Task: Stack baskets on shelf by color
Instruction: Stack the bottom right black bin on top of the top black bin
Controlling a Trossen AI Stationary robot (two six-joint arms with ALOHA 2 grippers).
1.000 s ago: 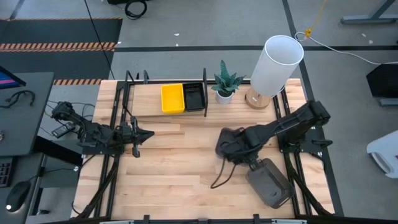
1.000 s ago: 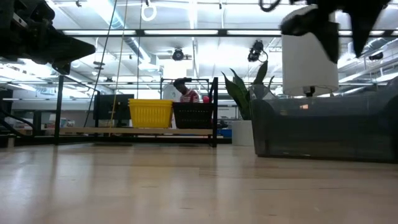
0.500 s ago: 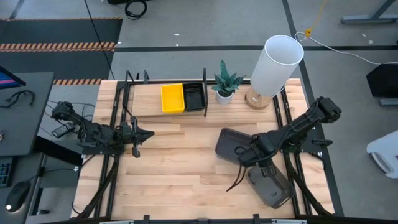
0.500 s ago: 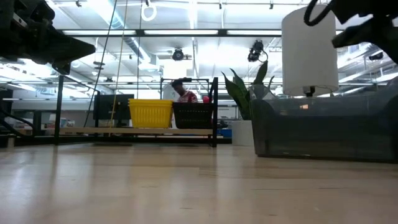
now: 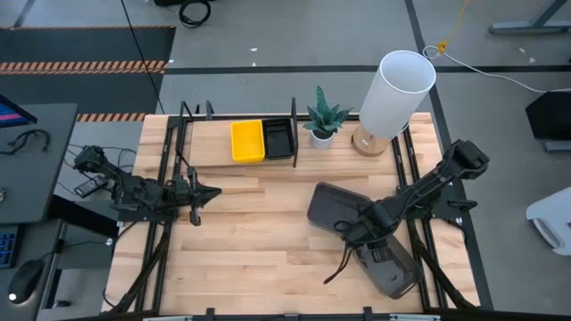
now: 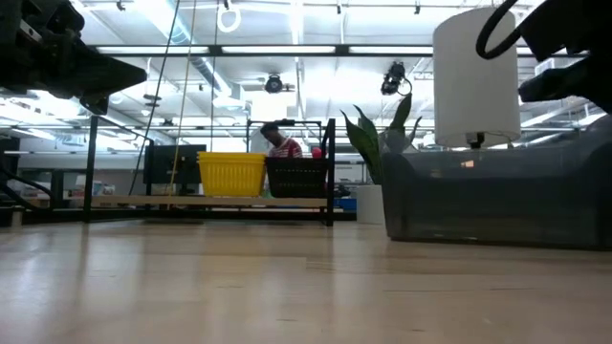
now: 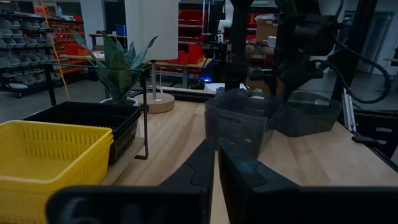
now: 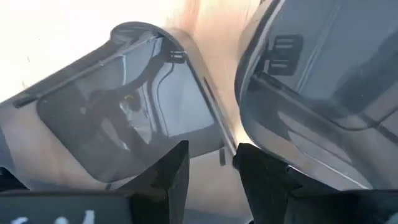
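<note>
From above, the right gripper (image 5: pixel 357 234) sits between two grey baskets (image 5: pixel 332 207) at the table's right; its wrist view shows fingers (image 8: pixel 168 177) parted over one's rim. It has retreated rightward. Left gripper (image 5: pixel 212 191) waits, clenched. Yellow basket (image 5: pixel 247 141) and black basket (image 5: pixel 278 138) are on the shelf (image 5: pixel 211 143).
</note>
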